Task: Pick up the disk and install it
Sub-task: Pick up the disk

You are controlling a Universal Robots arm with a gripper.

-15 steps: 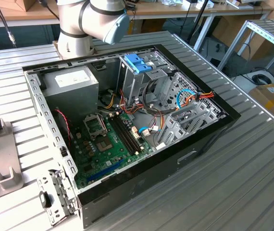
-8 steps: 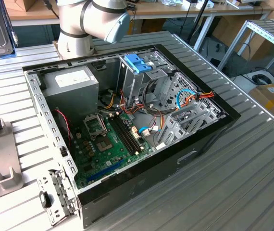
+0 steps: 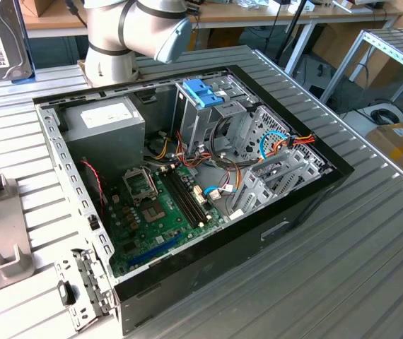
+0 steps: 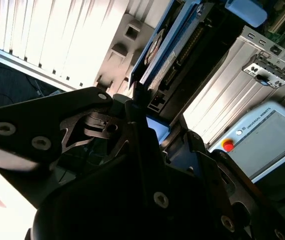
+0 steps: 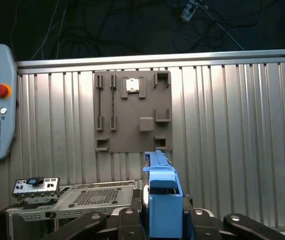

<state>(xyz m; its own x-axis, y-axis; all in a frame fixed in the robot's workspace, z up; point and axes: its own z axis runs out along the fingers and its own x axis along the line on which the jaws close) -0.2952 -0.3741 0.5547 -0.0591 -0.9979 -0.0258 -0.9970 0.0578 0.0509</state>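
The tool point(image 5: 162, 222) is clamped on the disk point(image 5: 161, 192) by its light-blue carrier, holding it outside the open computer case point(image 3: 208, 275), which lies on the ribbed metal counter point(image 3: 357, 240) beside a grey fixture plate point(image 5: 132, 120), with dark cabled floor point(image 5: 57, 25) beyond the case.

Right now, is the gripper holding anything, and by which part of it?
The gripper holds the disk by one end of its light-blue carrier frame, seen in both wrist views.
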